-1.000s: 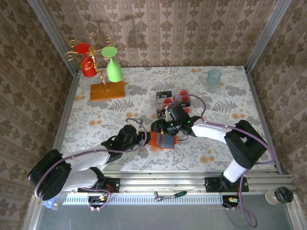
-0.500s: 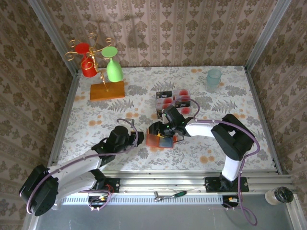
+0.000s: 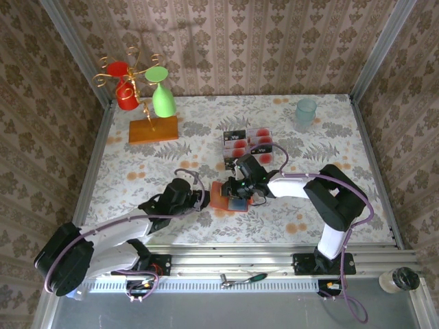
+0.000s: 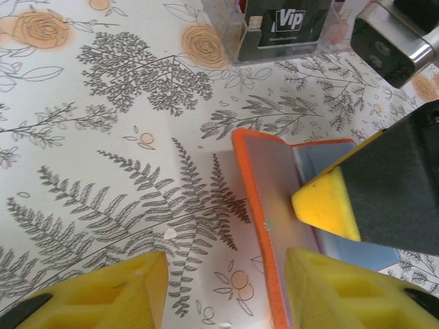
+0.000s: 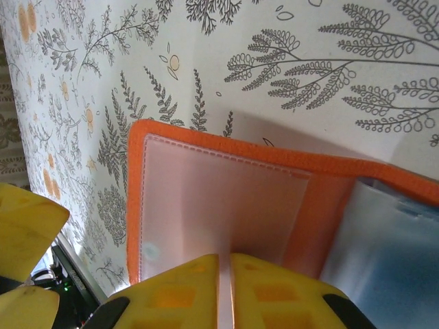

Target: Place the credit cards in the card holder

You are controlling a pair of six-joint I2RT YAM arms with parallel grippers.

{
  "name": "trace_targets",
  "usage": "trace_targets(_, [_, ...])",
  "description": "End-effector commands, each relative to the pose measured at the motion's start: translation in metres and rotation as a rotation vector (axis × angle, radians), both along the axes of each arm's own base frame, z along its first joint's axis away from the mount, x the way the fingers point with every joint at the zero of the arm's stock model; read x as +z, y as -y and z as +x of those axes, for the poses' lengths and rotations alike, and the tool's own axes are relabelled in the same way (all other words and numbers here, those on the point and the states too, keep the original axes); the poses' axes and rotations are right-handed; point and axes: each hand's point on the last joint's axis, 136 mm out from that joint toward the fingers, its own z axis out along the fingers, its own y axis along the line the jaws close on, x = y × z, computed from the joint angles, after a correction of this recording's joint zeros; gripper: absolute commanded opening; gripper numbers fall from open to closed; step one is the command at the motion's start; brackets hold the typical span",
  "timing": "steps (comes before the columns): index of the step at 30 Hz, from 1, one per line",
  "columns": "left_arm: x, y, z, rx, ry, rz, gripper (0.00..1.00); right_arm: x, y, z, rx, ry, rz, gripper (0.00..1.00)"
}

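Right gripper (image 5: 224, 262) has its yellow jaws pinched almost together over the orange-red folding card holder (image 5: 219, 205), lying open mid-table on the near side. Anything in that sliver? Can't tell. Clear pocket left, grey-blue lining right. The left wrist view adds the left gripper (image 4: 226, 266) spread wide and the black-striped Vip credit cards (image 4: 281, 24), cut off at the far edge.

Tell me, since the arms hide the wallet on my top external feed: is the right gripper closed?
Observer: In the right wrist view, the right gripper has its fingers almost together, tips over the card holder and its clear pocket panel; whether they pinch it I cannot tell.
Operator: And the left?
Observer: In the left wrist view, the left gripper is open, low beside the holder's orange edge.
Operator: Where's the next card?
Observer: A black Vip-lettered credit card stands in the clear tray just beyond the holder.
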Motion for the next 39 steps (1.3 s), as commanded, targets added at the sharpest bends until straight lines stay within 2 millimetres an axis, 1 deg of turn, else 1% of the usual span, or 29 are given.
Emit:
trace_targets(1, [0.012, 0.013, 0.005, -0.039, 0.030, -0.002, 0.51, -0.012, 0.002, -0.002, 0.000, -0.029, -0.013, 0.14])
trace_targets(8, [-0.003, 0.023, 0.007, -0.071, -0.002, 0.048, 0.56, -0.018, 0.004, -0.005, -0.001, -0.044, -0.026, 0.14])
trace_targets(12, [-0.016, 0.025, 0.009, -0.076, -0.030, 0.089, 0.58, -0.019, 0.005, -0.005, -0.004, -0.049, -0.026, 0.14])
trace_targets(15, [-0.026, 0.027, 0.008, -0.087, -0.047, 0.126, 0.61, -0.017, 0.004, -0.005, -0.004, -0.048, -0.020, 0.14])
trace_targets(17, [-0.031, 0.023, 0.009, -0.074, -0.057, 0.171, 0.61, -0.014, 0.004, -0.006, -0.001, -0.046, -0.017, 0.14])
trace_targets(20, [-0.039, 0.016, 0.008, -0.053, -0.075, 0.239, 0.62, -0.002, 0.004, -0.002, -0.002, -0.029, -0.001, 0.14])
trace_targets(22, [-0.044, 0.011, 0.008, -0.035, -0.085, 0.281, 0.62, 0.012, 0.009, 0.004, -0.010, -0.004, 0.008, 0.15])
trace_targets(24, [-0.047, 0.007, 0.007, -0.020, -0.091, 0.296, 0.62, 0.026, 0.018, 0.011, -0.025, 0.023, -0.003, 0.17])
trace_targets(26, [-0.050, 0.004, 0.006, -0.011, -0.099, 0.304, 0.62, 0.041, 0.030, 0.021, -0.044, 0.058, -0.022, 0.23])
trace_targets(28, [-0.053, 0.002, 0.004, -0.006, -0.105, 0.310, 0.63, 0.056, 0.044, 0.032, -0.060, 0.098, -0.061, 0.32])
trace_targets(31, [-0.055, 0.000, 0.003, 0.000, -0.108, 0.312, 0.63, 0.073, 0.062, 0.049, -0.032, 0.178, -0.183, 0.42])
trace_targets(33, [-0.056, 0.000, 0.002, 0.003, -0.108, 0.308, 0.64, 0.083, 0.071, 0.062, 0.019, 0.247, -0.297, 0.45])
trace_targets(36, [-0.056, 0.001, 0.002, 0.006, -0.107, 0.304, 0.64, 0.091, 0.079, 0.081, 0.103, 0.339, -0.440, 0.49])
trace_targets(37, [-0.056, 0.001, 0.002, 0.006, -0.108, 0.303, 0.64, 0.090, 0.083, 0.083, 0.143, 0.352, -0.497, 0.50])
trace_targets(39, [-0.056, 0.001, 0.003, 0.008, -0.108, 0.300, 0.65, 0.087, 0.084, 0.092, 0.218, 0.386, -0.577, 0.50])
